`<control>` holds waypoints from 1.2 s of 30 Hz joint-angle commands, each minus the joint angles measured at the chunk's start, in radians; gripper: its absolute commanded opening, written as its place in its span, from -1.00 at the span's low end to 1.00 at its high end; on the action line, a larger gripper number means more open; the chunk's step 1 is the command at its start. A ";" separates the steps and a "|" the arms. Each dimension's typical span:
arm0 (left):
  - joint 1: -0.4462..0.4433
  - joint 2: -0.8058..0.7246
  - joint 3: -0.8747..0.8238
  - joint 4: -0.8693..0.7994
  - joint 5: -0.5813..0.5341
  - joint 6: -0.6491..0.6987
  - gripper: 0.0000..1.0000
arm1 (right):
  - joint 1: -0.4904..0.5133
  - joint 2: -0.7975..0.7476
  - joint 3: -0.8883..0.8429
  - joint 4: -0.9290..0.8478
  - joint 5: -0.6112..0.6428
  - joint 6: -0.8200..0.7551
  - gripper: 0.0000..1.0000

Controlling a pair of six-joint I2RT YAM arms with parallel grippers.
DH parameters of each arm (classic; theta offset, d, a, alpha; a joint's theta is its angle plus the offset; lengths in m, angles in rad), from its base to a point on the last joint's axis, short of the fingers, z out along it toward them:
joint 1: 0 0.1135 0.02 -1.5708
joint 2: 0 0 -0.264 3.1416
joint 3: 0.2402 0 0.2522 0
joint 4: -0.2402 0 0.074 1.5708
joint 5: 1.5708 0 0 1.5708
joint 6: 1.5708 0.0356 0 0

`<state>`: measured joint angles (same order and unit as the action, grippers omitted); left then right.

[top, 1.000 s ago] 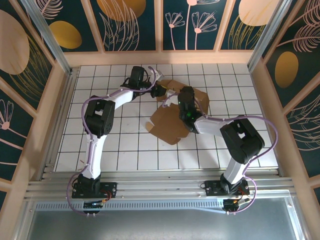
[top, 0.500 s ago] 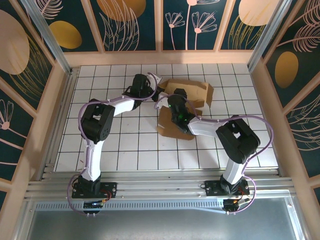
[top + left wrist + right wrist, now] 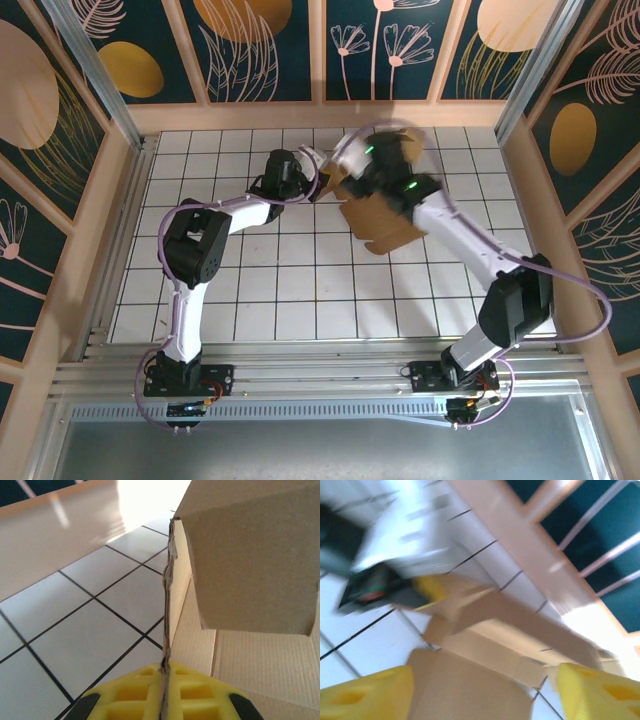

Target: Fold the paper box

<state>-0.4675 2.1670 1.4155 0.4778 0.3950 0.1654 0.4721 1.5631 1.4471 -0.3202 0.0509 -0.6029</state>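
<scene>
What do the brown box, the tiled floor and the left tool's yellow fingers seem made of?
The paper box: matte brown corrugated cardboard; fine ribbing and a rough layered cut edge show. The tiled floor: smooth white, slightly glossy, dark grid lines; perhaps laminate or printed board. Fingers of the left tool: matte yellow, probably moulded plastic, with recessed pockets.

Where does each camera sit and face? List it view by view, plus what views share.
Top external: above and behind, looking down on the white tiled table; left arm and right arm show, bases nearest.
Left wrist: low over the tiles, facing along the left jaws, shut on an edge of the plain brown cardboard paper box.
Right wrist: blurred, facing the far wooden wall between the open right jaws.
Shared: all three show the box; right wrist also catches the left arm's yellow finger.
</scene>
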 commanded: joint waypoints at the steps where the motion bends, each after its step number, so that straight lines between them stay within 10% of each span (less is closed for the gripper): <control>1: 0.000 0.030 0.033 -0.022 0.134 0.133 -1.00 | -0.177 0.070 0.159 -0.092 -0.305 0.161 0.75; 9: 0.006 0.024 0.118 -0.334 0.263 0.573 -1.00 | -0.377 0.517 0.716 -0.331 -0.504 0.238 0.81; 14: 0.030 0.045 0.173 -0.380 0.314 0.658 -1.00 | -0.405 0.643 0.744 -0.335 -0.610 0.289 0.68; 20: 0.063 0.090 0.224 -0.346 0.312 0.630 -1.00 | -0.436 0.631 0.630 -0.365 -0.884 0.240 0.94; 36: 0.116 0.220 0.461 -0.340 0.339 0.248 -1.00 | -0.430 0.605 0.474 -0.416 -1.002 0.272 0.97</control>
<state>-0.3607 2.3508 1.8088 0.1516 0.7193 0.5529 0.0341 2.2017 1.9278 -0.6746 -0.8673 -0.3313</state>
